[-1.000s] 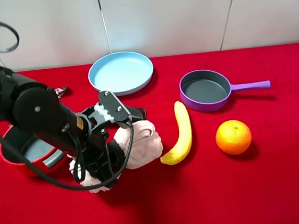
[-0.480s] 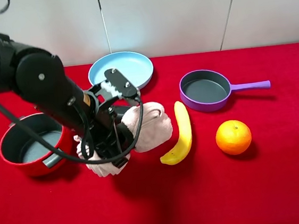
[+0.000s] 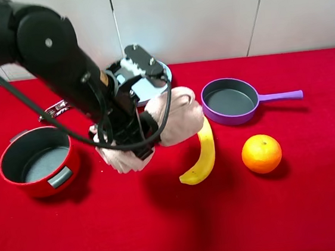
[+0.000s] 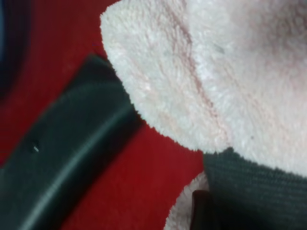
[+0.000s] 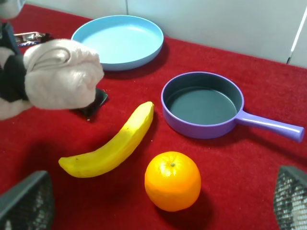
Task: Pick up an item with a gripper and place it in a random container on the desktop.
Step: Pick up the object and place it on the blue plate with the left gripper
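Observation:
My left gripper (image 3: 134, 136) is shut on the pale pink towel bundle (image 3: 177, 119) at its black band (image 4: 254, 189) and holds it in the air above the red desktop (image 3: 165, 221). The bundle hangs just in front of the light-blue plate (image 3: 147, 90), which the arm partly hides. The towel (image 4: 216, 72) fills the upper right of the left wrist view. The right wrist view shows the towel (image 5: 62, 74) and the whole plate (image 5: 117, 40). My right gripper (image 5: 158, 211) is open and empty, high over the front of the cloth.
A red pot (image 3: 36, 160) stands at the left. A purple pan (image 3: 231, 99), a banana (image 3: 201, 152) and an orange (image 3: 261, 153) lie to the right. A black curved object (image 5: 91, 103) lies under the towel. A small wrapped candy (image 3: 58, 108) lies at the back left.
My left arm has lifted the towel bundle off the cloth and carried it back and to the right, toward the plate. The other objects have not moved.

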Action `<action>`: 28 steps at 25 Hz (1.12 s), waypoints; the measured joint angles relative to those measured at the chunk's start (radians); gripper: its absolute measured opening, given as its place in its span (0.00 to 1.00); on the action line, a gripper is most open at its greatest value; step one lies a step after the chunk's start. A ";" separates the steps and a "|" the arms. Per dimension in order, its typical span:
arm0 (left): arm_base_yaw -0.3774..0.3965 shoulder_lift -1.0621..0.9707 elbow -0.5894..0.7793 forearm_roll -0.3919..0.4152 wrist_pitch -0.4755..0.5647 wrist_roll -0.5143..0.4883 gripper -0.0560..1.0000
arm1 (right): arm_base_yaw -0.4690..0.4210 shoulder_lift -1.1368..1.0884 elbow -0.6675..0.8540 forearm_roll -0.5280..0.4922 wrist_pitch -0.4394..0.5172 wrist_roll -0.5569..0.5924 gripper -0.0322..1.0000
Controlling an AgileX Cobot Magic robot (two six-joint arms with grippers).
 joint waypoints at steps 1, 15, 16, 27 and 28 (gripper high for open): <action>0.004 0.000 -0.010 0.003 0.002 0.000 0.52 | 0.000 0.000 0.000 0.000 0.000 0.000 0.70; 0.112 0.001 -0.167 0.145 0.017 -0.001 0.52 | 0.000 0.000 0.000 0.004 0.000 0.000 0.70; 0.121 0.001 -0.177 0.154 0.017 -0.001 0.52 | 0.000 0.000 0.000 0.004 0.000 0.000 0.70; 0.178 0.113 -0.347 0.227 0.010 0.025 0.52 | 0.000 0.000 0.000 0.007 0.000 0.000 0.70; 0.179 0.128 -0.365 0.236 0.010 0.026 0.52 | 0.000 0.000 0.000 0.007 0.000 0.000 0.70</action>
